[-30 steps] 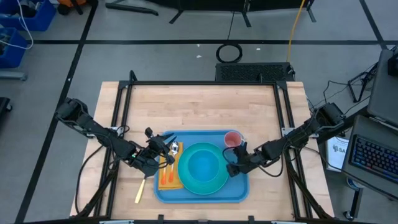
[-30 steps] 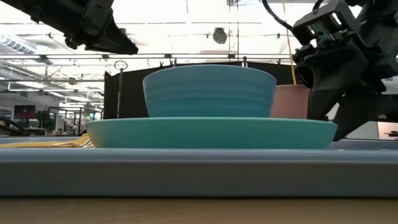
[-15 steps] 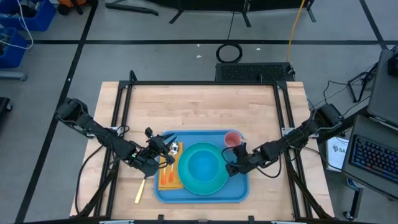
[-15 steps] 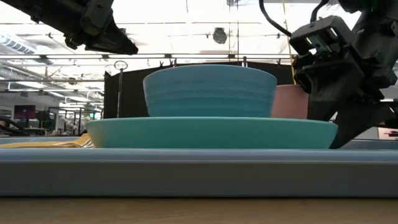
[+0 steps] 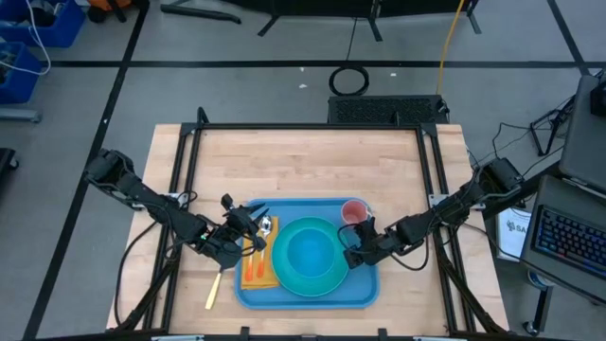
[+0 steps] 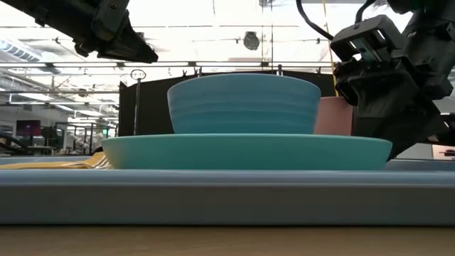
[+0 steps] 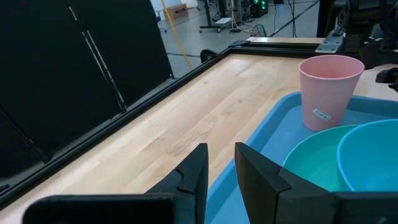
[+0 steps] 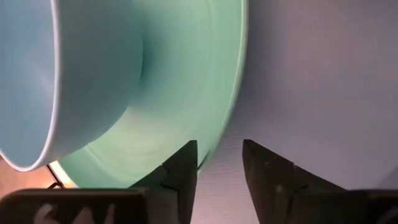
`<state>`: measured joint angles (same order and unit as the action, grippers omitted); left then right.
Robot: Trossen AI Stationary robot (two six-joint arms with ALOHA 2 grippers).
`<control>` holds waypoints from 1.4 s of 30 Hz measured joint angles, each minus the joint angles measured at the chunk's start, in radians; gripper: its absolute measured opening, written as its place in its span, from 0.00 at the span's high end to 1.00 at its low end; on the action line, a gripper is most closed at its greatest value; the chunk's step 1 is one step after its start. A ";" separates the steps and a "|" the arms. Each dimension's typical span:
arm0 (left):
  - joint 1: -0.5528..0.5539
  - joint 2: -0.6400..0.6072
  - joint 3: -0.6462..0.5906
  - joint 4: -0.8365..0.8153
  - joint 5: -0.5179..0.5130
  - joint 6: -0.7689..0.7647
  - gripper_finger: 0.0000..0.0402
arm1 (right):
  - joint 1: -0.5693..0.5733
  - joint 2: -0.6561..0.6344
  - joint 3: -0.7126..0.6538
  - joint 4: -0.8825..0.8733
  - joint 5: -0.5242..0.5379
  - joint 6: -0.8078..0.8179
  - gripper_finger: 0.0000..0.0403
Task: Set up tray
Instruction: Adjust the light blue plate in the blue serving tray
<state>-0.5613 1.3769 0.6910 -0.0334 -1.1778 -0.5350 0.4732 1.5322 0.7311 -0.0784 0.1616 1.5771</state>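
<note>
The blue tray (image 5: 303, 305) lies at the table's near middle. On it rests a turquoise plate (image 5: 331, 279) with a blue bowl (image 5: 308, 251) standing in it. A pink cup (image 5: 353, 212) stands upright in the tray's far right corner. An orange napkin (image 5: 256, 273) lies on the tray's left part. My right gripper (image 5: 352, 254) is at the plate's right edge, closing on it. My left gripper (image 5: 254, 225) hovers above the tray's left far part, open by a narrow gap and holding nothing (image 7: 221, 168). My right gripper has the plate's rim on its right side (image 8: 221, 140) between its two fingers, one over the rim and one under it next to the tray floor (image 8: 323, 93). It comes in low from the table's right. The plate rests on the tray with the bowl (image 8: 31, 74) upright in it.
Silver cutlery (image 5: 266, 225) lies on the napkin under my left gripper. A yellow utensil (image 5: 212, 292) lies on the wood left of the tray. The table's far half is bare wood; a black frame runs along its edges.
The plate with the bowl has slid a little toward the table's right edge, staying flat on the tray. My right gripper has shifted with it. The left arm has kept still.
</note>
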 joint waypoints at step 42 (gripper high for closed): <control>0.000 0.000 0.000 0.000 0.018 0.000 0.79 | -0.003 0.000 0.000 -0.009 -0.140 -0.046 0.80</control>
<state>-0.5613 1.3769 0.6910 -0.0338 -1.1594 -0.5351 0.4706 1.5318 0.7315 -0.0875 0.0216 1.5314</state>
